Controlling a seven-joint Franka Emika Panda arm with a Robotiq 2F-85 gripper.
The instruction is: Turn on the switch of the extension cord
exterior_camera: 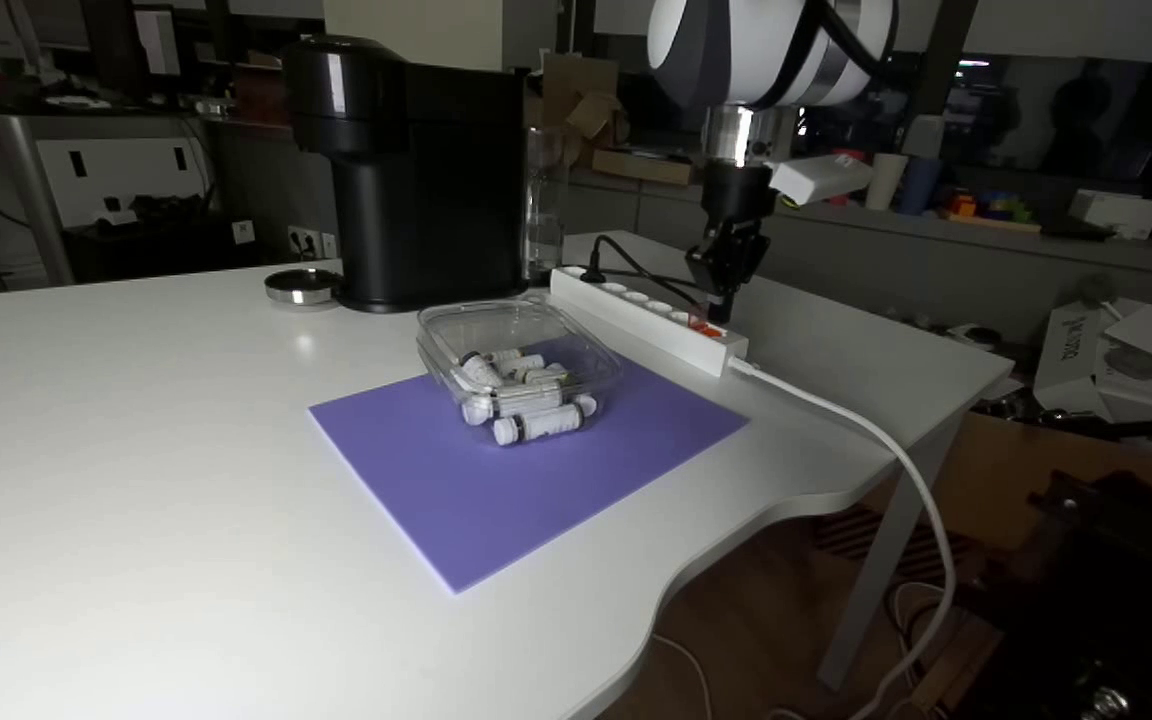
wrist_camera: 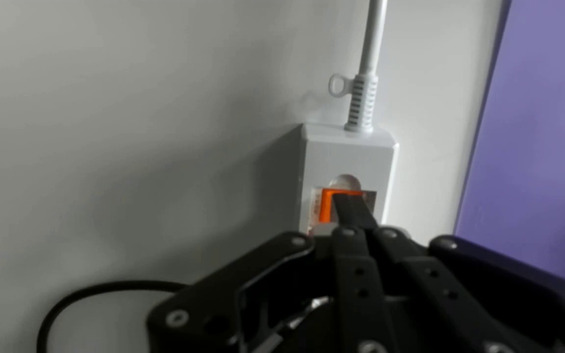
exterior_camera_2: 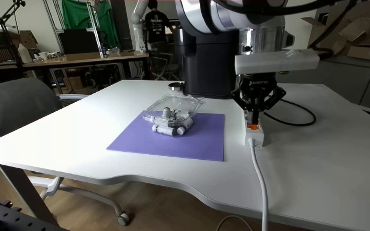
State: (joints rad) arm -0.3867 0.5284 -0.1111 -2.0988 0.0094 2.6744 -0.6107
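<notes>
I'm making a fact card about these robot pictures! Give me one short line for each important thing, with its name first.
Hand: closed, tip at the orange switch, touching unclear
Switch setting: can't tell
Extension cord: white, on the table
Black plug: in the end opposite the white cable
Clear tub: small bottles inside, on purple mat

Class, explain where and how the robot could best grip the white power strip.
Probably across the middle of the white power strip, from straight above, fingers opened to straddle its long sides: it lies flat and narrow, sockets up, with the black plug and white cable at opposite ends.
</notes>
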